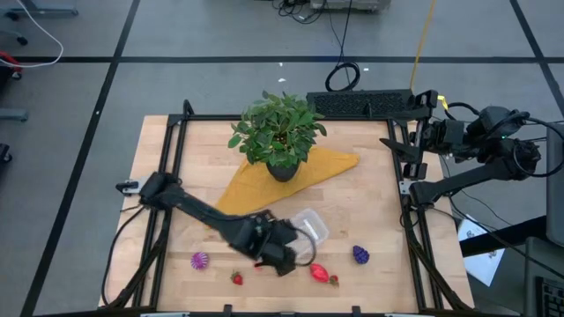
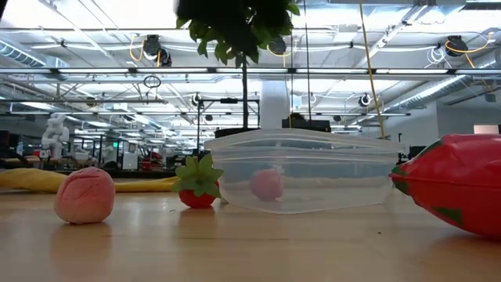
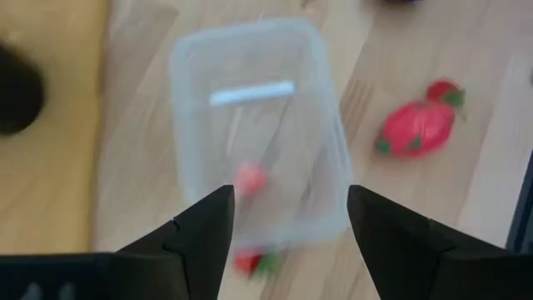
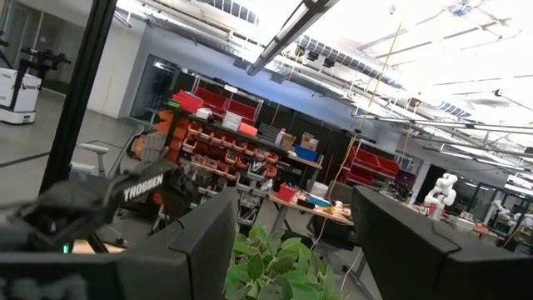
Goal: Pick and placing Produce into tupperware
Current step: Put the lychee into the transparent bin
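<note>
Nearest the low camera, a red fruit (image 2: 458, 184) waits on the worktop (image 1: 370, 202). One pink piece (image 2: 267, 184) sits in the tupperware (image 2: 305, 172); others remain outside. Above it, the left hand (image 3: 287, 229) hangs open, empty. The right hand (image 4: 291, 250), parked aside, grips nothing.

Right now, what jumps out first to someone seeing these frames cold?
The leafy potted plant on the yellow cloth at the table's back centre. Next, the left claw, fingers apart, above the clear tupperware near the front edge, with one pink round fruit inside. A big red strawberry-like fruit lies just in front of the container.
</note>
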Robot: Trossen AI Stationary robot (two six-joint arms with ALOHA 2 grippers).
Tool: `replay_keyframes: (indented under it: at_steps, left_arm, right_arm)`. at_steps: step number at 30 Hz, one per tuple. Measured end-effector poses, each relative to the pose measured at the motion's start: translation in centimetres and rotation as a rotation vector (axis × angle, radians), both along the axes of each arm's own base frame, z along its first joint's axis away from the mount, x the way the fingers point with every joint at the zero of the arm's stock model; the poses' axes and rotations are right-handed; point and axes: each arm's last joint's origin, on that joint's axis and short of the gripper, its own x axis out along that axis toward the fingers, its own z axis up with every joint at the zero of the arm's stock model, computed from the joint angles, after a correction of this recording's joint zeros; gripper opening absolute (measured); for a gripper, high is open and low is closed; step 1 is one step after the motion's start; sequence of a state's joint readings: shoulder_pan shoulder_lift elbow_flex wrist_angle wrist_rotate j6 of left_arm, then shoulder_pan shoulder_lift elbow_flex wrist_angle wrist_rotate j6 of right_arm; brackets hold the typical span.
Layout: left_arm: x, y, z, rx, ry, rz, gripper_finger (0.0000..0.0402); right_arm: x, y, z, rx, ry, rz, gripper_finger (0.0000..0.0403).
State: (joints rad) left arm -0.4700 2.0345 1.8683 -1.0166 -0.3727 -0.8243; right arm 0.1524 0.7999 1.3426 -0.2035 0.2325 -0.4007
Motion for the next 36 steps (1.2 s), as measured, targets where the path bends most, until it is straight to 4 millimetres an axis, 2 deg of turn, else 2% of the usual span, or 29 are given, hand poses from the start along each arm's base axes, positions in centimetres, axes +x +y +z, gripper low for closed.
replay_keyframes:
  at_steps: [5, 10, 17, 26, 32, 36]
  left_arm:
    - [-3.2, -2.2, 0.5, 0.006, 0.066, 0.108, 0.0241]
    - [-4.5, -4.6, -0.6, -0.07, 0.131, 0.123, 0.0242]
    - [-4.4, -5.9, -2.7, -0.108, 0.205, 0.122, 0.0241]
    - [-3.7, -6.3, -5.7, -0.125, 0.327, 0.143, 0.0241]
    - [-3.6, -6.5, -6.9, -0.114, 0.371, 0.154, 0.0241]
    - [-3.9, -6.5, -7.0, -0.118, 0.388, 0.188, 0.0241]
  right_arm:
    - [0.0, 0.0, 0.0, -0.001, 0.004, 0.0, 0.0228]
    - [0.1, 0.0, 0.0, -0.001, 0.004, 0.0, 0.0228]
    - [0.5, 0.1, -0.1, 0.019, 0.007, 0.005, 0.0228]
    - [0.7, 0.1, -0.2, 0.019, 0.013, 0.006, 0.0228]
    - [0.7, 0.1, -0.2, 0.019, 0.014, 0.006, 0.0228]
    - [0.7, 0.1, -0.2, 0.02, 0.014, 0.006, 0.0228]
